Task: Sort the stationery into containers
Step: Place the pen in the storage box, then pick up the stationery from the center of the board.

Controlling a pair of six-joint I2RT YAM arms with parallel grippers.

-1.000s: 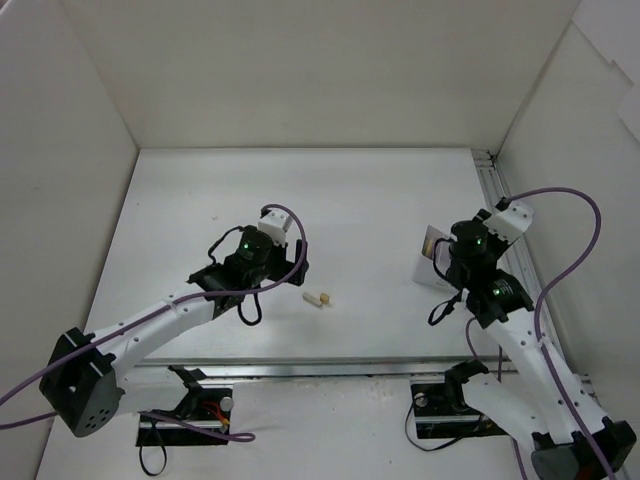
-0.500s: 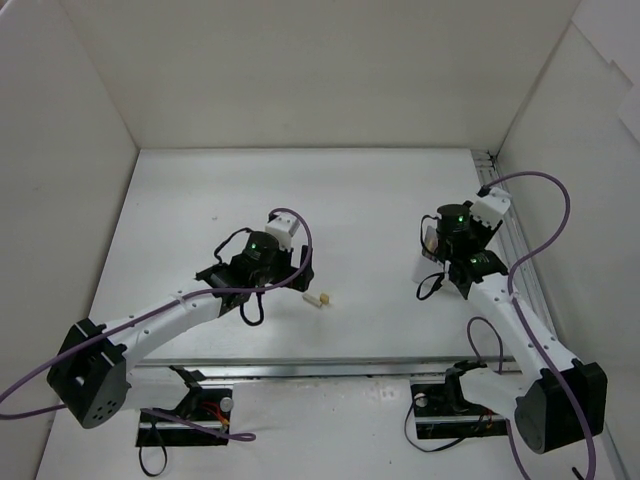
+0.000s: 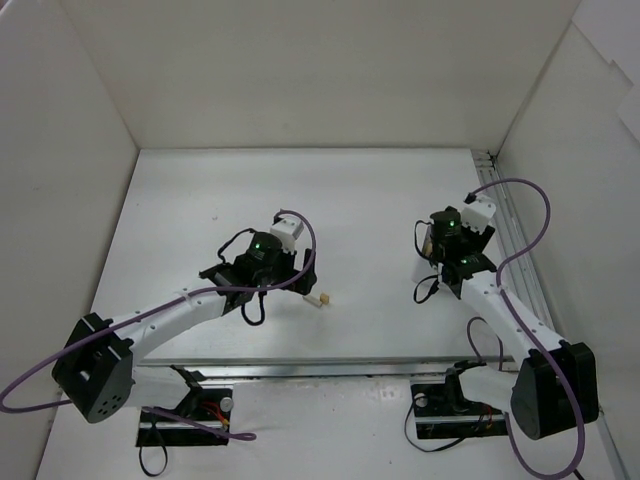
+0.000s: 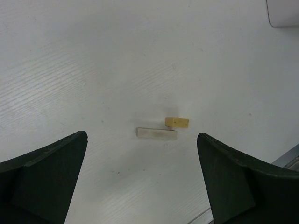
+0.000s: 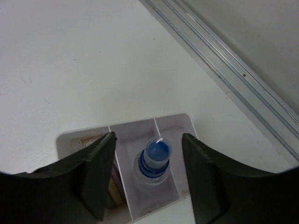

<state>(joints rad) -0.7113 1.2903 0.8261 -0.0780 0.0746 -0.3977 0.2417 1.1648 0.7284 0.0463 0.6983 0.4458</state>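
Top external view: white table (image 3: 300, 190) walled left, back and right; metal rail (image 3: 503, 215) runs along right edge, near box (image 5: 173, 120); wide bare surface between arms. Left gripper (image 4: 142, 177) fingers wide apart above table; beige piece (image 4: 177, 122) lies ahead, between fingertip lines, beside whitish strip (image 4: 156, 133). Right gripper (image 5: 147, 137) spread over box; blue-capped tube (image 5: 156, 151) upright in middle compartment, between fingers, seemingly untouched; pens (image 5: 114, 184) in neighbouring compartment, partly hidden.

We can read no text, label, brand or number anywhere: none on the white box (image 5: 174, 122), the blue-capped tube (image 5: 156, 151), the beige piece (image 4: 177, 122) or the desk (image 4: 93, 46).
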